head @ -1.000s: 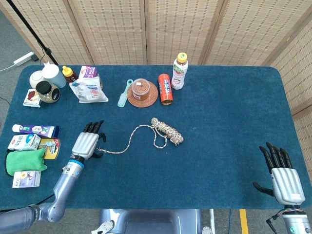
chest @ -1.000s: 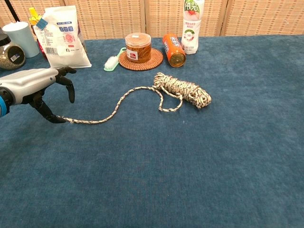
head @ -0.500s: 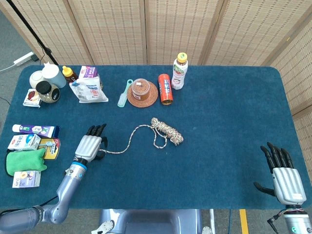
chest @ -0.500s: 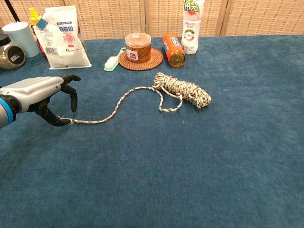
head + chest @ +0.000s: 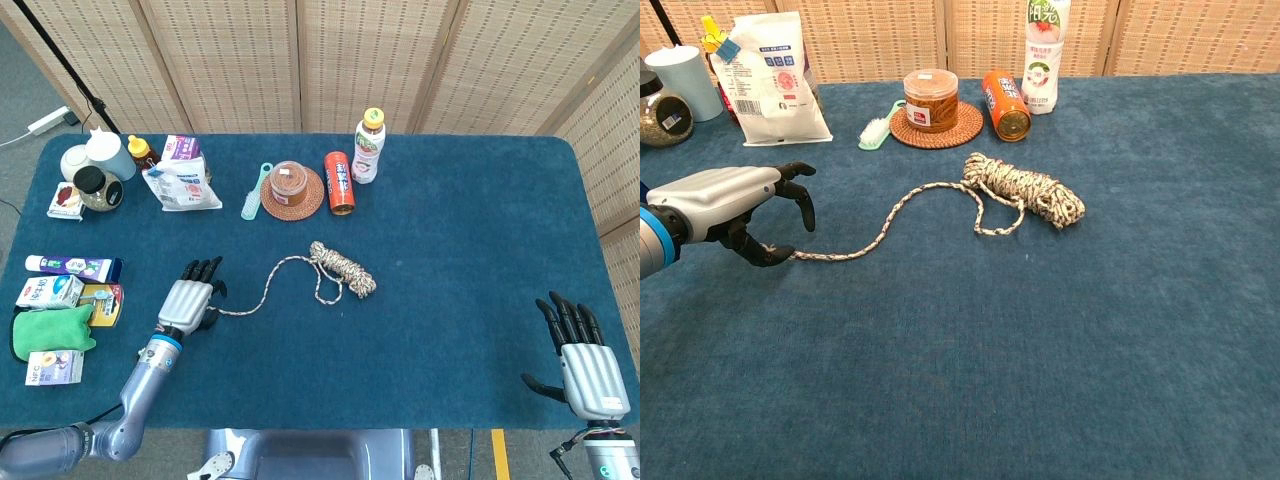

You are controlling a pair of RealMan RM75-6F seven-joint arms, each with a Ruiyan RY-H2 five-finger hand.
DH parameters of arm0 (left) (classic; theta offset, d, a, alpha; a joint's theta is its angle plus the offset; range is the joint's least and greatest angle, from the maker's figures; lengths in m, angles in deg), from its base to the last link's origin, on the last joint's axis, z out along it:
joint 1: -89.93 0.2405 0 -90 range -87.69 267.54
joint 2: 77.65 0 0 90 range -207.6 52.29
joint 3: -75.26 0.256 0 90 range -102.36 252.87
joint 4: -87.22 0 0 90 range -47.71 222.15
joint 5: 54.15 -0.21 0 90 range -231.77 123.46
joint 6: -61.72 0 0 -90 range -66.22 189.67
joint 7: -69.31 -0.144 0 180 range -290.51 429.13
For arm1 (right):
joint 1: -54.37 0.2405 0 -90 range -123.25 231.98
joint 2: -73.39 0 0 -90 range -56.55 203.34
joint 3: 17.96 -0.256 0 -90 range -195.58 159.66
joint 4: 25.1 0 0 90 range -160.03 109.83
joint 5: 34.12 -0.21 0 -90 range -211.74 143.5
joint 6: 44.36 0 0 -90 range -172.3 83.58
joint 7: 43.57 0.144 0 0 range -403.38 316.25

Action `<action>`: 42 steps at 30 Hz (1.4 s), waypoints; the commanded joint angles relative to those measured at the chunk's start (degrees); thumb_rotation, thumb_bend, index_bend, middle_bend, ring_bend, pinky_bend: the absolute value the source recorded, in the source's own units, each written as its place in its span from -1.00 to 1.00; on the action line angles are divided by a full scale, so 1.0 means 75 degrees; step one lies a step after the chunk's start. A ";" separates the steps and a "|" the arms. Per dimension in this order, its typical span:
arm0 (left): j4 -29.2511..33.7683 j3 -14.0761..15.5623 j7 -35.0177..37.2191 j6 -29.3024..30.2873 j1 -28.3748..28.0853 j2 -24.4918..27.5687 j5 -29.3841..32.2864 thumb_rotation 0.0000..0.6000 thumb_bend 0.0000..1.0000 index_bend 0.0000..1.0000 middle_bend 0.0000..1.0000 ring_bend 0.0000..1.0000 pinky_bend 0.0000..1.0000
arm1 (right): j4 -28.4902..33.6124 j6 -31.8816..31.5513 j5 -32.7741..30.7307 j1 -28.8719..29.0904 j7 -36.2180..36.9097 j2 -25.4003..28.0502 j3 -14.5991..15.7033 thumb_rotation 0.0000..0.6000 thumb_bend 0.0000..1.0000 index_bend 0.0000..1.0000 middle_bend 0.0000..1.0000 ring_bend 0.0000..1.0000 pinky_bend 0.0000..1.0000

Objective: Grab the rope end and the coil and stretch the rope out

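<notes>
My left hand (image 5: 725, 200) hovers over the rope end (image 5: 800, 256), fingers curled but not yet gripping, thumb touching it. Coil (image 5: 343, 268) lies mid-table, well apart. Right hand (image 5: 585, 365) open, idle. Rope looks light, limp; I'd pinch the tip, wrap the coil's middle.

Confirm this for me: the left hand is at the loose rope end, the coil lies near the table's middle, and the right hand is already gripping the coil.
Not quite. The right hand grips nothing: the head view shows it far from the coil, near the table's right front corner, fingers spread. The rest holds: the left hand is at the rope end, and the coil lies near the table's middle.
</notes>
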 commanded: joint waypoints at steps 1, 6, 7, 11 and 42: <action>0.0056 0.0034 0.0007 0.0007 0.0008 0.0024 0.0006 1.00 -0.25 -0.16 -1.00 -1.00 -1.00 | 0.0005 -0.0016 0.0002 -0.0005 0.0012 0.0006 -0.0003 1.00 -1.00 -1.00 -1.00 -1.00 -1.00; 0.0019 0.0072 -0.0049 0.0064 0.0015 -0.0002 0.0024 1.00 -0.26 -0.09 -1.00 -1.00 -1.00 | 0.0012 -0.0017 0.0011 -0.0007 0.0017 0.0011 0.0005 1.00 -1.00 -1.00 -1.00 -1.00 -1.00; 0.0002 0.0079 -0.0056 0.0063 0.0012 -0.0015 0.0032 1.00 -0.26 -0.08 -1.00 -1.00 -1.00 | 0.0012 -0.0013 0.0014 -0.0006 0.0014 0.0010 0.0008 1.00 -1.00 -1.00 -1.00 -1.00 -1.00; -0.0076 0.0078 -0.0080 0.0068 -0.0018 -0.0101 0.0050 1.00 -0.26 -0.07 -1.00 -1.00 -1.00 | 0.0021 -0.0010 0.0032 -0.0004 0.0022 0.0011 0.0019 1.00 -1.00 -1.00 -1.00 -1.00 -1.00; -0.0367 0.0114 -0.0014 0.0145 -0.0041 -0.0494 -0.0033 1.00 -0.22 -0.02 -1.00 -1.00 -1.00 | 0.0005 0.0037 0.0011 0.0019 0.0132 0.0054 0.0023 1.00 -1.00 -1.00 -1.00 -1.00 -1.00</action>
